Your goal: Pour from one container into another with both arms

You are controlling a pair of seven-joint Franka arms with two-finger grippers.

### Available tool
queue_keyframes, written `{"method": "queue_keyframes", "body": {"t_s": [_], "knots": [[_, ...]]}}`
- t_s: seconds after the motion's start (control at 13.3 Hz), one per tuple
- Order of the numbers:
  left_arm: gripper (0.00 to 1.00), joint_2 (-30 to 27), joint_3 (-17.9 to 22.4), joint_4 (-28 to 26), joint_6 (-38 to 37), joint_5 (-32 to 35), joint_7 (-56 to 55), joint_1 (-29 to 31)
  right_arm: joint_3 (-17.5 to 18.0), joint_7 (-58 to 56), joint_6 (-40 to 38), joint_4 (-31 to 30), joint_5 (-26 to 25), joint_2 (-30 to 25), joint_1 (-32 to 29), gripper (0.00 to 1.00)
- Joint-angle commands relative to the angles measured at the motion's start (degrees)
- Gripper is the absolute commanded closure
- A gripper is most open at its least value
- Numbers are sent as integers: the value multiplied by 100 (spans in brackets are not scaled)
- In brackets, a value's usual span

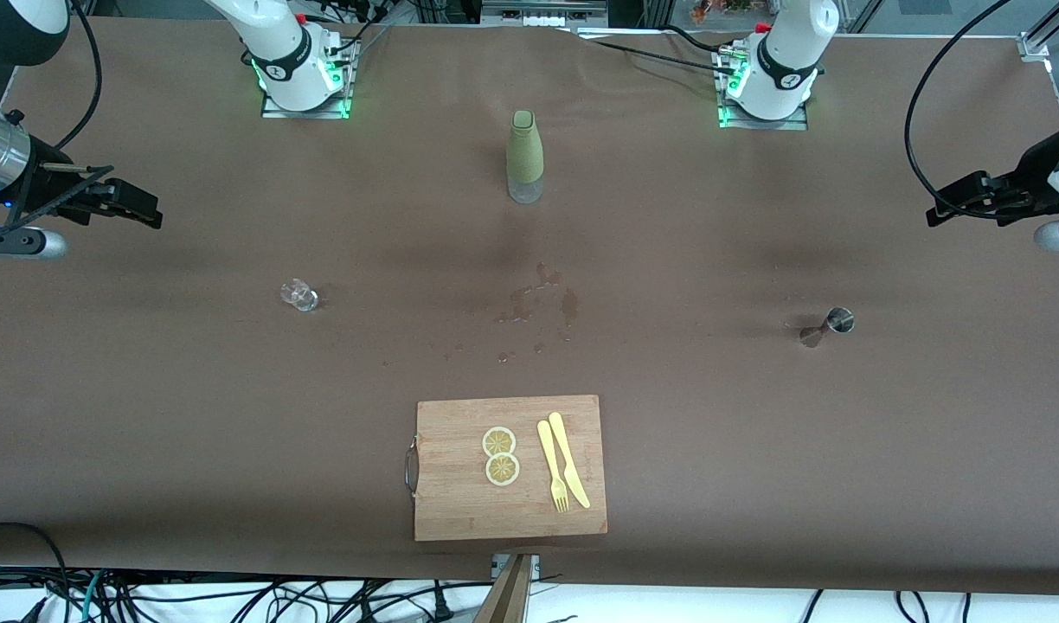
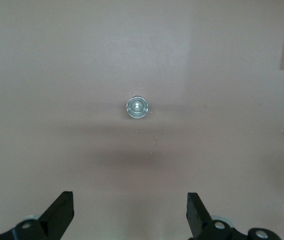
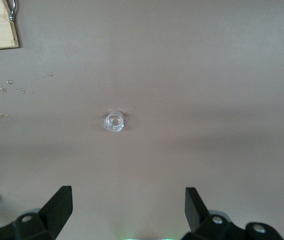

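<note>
Both grippers open, nothing held. Left gripper [image 1: 934,215] hangs in the air at the left arm's end of the table, fingers [image 2: 62,212] spread wide in its wrist view, with the steel jigger [image 2: 138,107] seen straight down between them on the cloth. Right gripper [image 1: 153,212] hangs at the right arm's end, fingers [image 3: 59,207] equally spread, with the glass cup [image 3: 114,121] centred below.

Count on brown table cloth [image 1: 754,450]:
- 1 glass cup [image 1: 299,295], clear, toward the right arm's end, at about 9 o'clock from the table's middle.
- 1 steel jigger [image 1: 828,325], toward the left arm's end, at about 3 o'clock from the middle. Well apart from the cup.
- 1 green-sleeved bottle [image 1: 524,157], upright, at 12 o'clock from the middle, between the two arm bases.
- 1 wooden cutting board [image 1: 460,502], at 6 o'clock, nearest the front camera, metal handle on the edge toward the right arm's end.
- 2 lemon slices [image 1: 500,455] on the board, touching each other.
- 1 yellow fork [image 1: 552,467] and 1 yellow knife [image 1: 568,459], side by side on the board, beside the slices.
- Wet patch [image 1: 538,307]: scattered drops and stains on the cloth between bottle and board.

Two arms in all, 1 gripper each.
</note>
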Motion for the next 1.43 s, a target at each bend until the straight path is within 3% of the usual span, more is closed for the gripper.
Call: {"method": "queue_keyframes", "body": {"t_s": [0.0,1.35], "knots": [[0,-112,-5,21,-69,-76,122,31,43,-30,-38,135,87,54,-47,0],[0,-157,-23,-129,-25,21,96,40,52,-109,-187,100,51,274,120,0]]}}
